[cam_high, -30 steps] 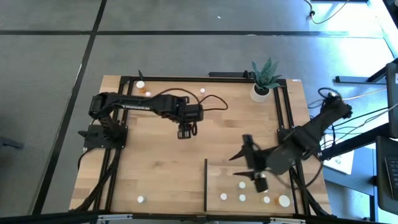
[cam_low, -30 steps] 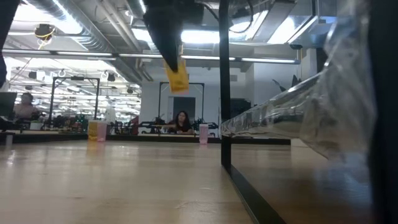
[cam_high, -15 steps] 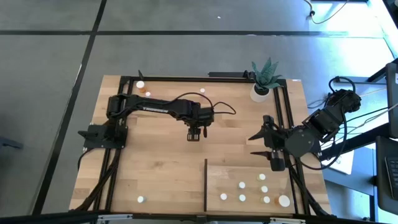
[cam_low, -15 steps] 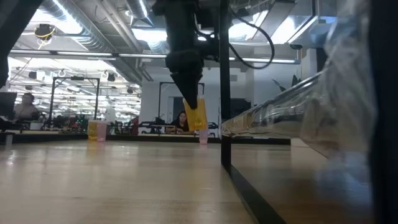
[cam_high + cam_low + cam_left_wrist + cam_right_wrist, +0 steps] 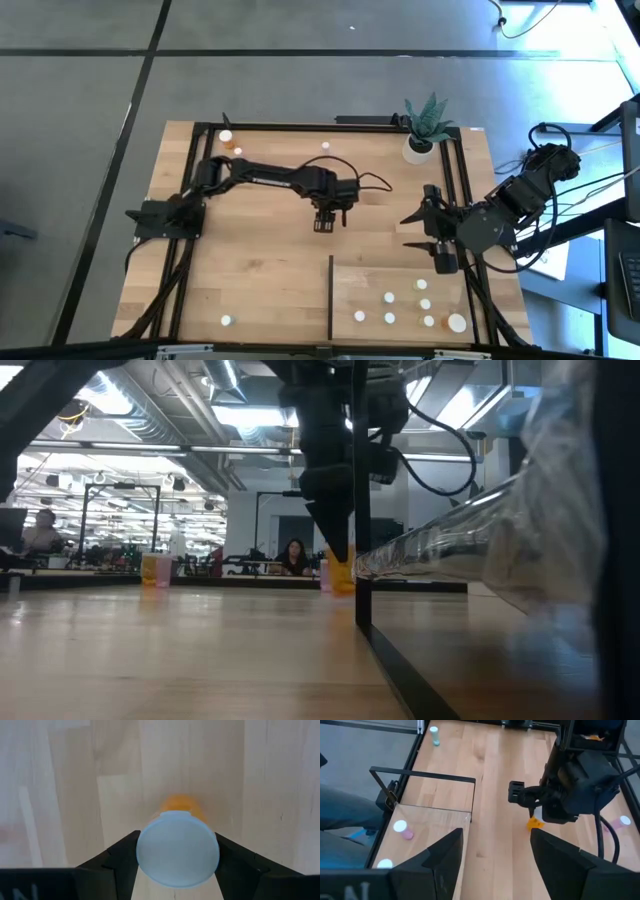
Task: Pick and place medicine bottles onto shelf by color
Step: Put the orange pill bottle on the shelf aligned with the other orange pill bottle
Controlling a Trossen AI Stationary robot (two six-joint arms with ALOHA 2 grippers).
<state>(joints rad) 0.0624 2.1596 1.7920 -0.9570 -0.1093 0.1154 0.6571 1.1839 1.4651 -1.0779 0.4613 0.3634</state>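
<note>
My left gripper is over the middle of the table, shut on an orange medicine bottle with a white cap. The bottle also shows in the low view and the right wrist view. My right gripper is open and empty, just beyond the far right corner of the shelf. The shelf is a light-wood panel with a dark upright edge. Several white-capped bottles stand on it. Other bottles stand at the far left, the far middle and the near left. My left gripper pinches the orange bottle at its white-capped top between its two fingers. The fingers come from above and point down. The bottle hangs upright below them, low over the table; I cannot tell whether its base touches the wood.
A white plant pot with a green plant stands at the far right corner. Dark frame rails run along the table's sides. Bare wood lies between my left gripper and the shelf's upright edge. People sit in the room beyond the table.
My left gripper has carried the orange bottle toward the table's right and near edges and down, closer to the shelf's upright edge; the bottle stays upright. My right gripper has drawn back from over the shelf toward the far right, then kept still.
</note>
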